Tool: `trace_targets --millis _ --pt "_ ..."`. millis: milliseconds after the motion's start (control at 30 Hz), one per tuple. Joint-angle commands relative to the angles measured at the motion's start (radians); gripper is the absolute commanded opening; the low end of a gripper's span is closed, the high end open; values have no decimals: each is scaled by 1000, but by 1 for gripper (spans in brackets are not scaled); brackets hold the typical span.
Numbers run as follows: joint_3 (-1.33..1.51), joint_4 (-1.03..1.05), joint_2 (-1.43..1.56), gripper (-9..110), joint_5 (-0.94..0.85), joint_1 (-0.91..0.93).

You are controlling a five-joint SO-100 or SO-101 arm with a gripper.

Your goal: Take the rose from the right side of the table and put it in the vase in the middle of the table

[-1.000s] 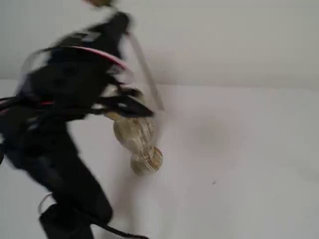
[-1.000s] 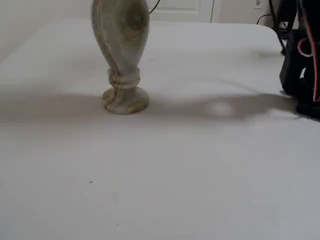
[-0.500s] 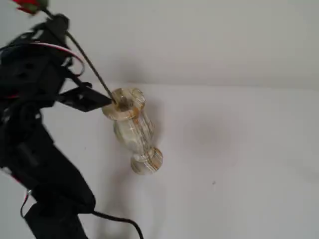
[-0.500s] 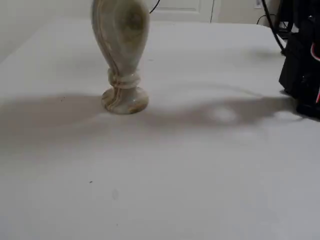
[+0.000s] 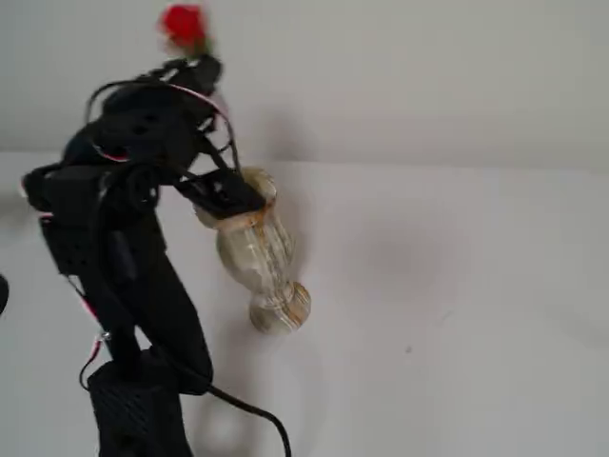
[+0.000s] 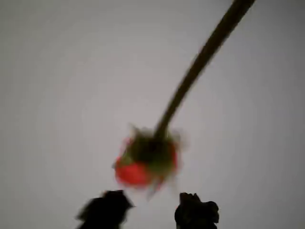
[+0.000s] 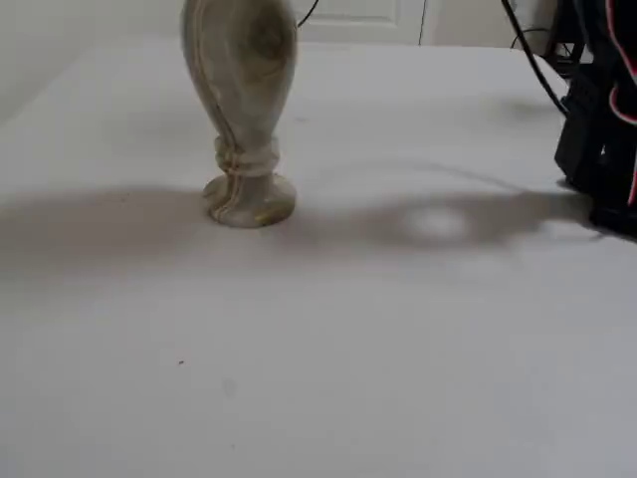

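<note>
Insertion step: my gripper sits at the vase mouth, rose bloom above; grip state unclear. Next: confirm stem seated, release.

1. Background: a plain pale wall is filling the area behind and above the gripper in a fixed view.
2. Surface mark: a small dark speck is lying well to the right of the gripper and lower in that view, touching nothing else.
3. Low fixed view, with the gripper out of frame: a white panelled door is standing far behind, and a thin dark cable is hanging at its left edge. The speck is showing here in the near foreground.
</note>
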Motion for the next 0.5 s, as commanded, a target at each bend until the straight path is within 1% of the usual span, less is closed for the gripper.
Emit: trace_targets --millis 0,100,200,267,467 --pt "-31 9 11 29 -32 40" --pt "-31 40 17 37 -94 41" --pt "-31 49 44 43 -239 28" --pt "-31 55 75 47 -379 11" --pt "-32 158 207 47 -890 -54"
